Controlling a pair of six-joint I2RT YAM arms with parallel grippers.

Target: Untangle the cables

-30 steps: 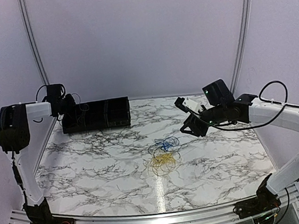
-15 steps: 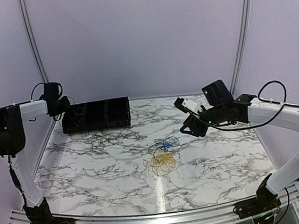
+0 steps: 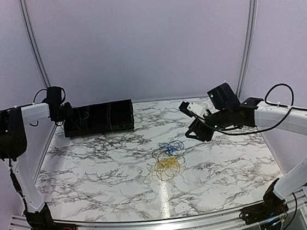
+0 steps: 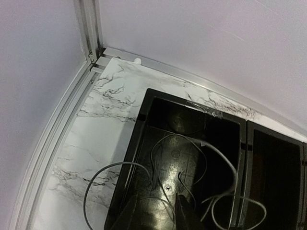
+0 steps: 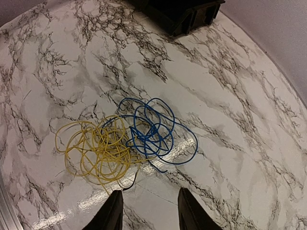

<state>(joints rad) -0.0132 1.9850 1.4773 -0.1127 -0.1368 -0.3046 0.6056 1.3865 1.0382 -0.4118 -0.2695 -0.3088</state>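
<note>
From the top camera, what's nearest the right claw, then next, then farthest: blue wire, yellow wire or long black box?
1. Blue looped cable, just left of the right gripper.
2. Yellow looped cable, overlapping the blue one on its near side.
3. Long black compartment tray, far off at the back left.

free: bare marble table (image 3: 93, 165) all round the cable pile (image 3: 168, 158) | in the way: black tray (image 3: 107, 117) far-left, wall (image 3: 145, 39) right behind it
</note>
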